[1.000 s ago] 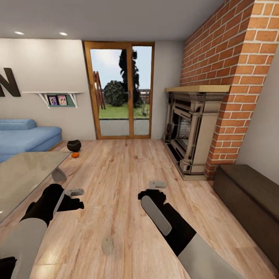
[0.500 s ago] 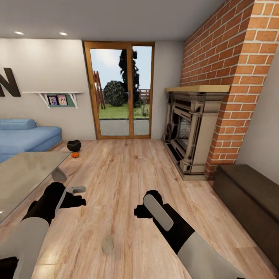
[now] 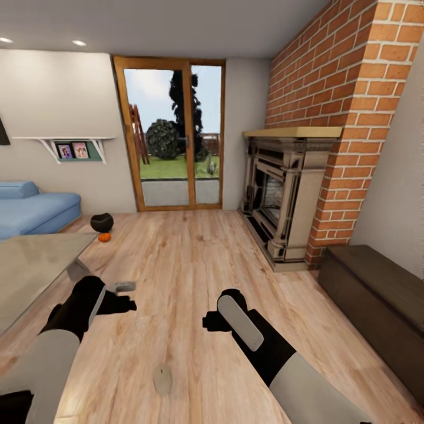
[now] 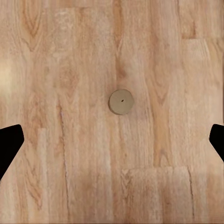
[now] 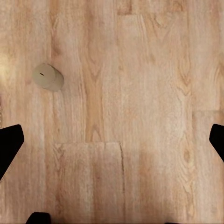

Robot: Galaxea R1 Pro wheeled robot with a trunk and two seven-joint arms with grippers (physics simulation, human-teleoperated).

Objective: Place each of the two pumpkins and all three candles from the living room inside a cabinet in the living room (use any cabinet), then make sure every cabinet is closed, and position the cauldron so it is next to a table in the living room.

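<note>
Orange against the light wood plank floor, 1 small ribbed pumpkin sits just beside the small glossy black cauldron, both beyond the far corner of the low grey-tinted glass coffee table and near the blue sofa. On the other side of the room from that table, the long low dark-brown wooden cabinet stands with its fronts seemingly closed, next to the brick fireplace column. A short beige cylindrical candle stands on the bare floor well apart from the table, between the 2 arms; it also shows below the left wrist camera and the right one. The left gripper and right gripper hang over the floor, fingers spread wide in the wrist views, with nothing between them. Judging by this, little looks done: 1 pumpkin and 1 candle are still loose, the second pumpkin and other 2 candles are not accounted for, and whether the cauldron already counts as next to the table is doubtful.
</note>
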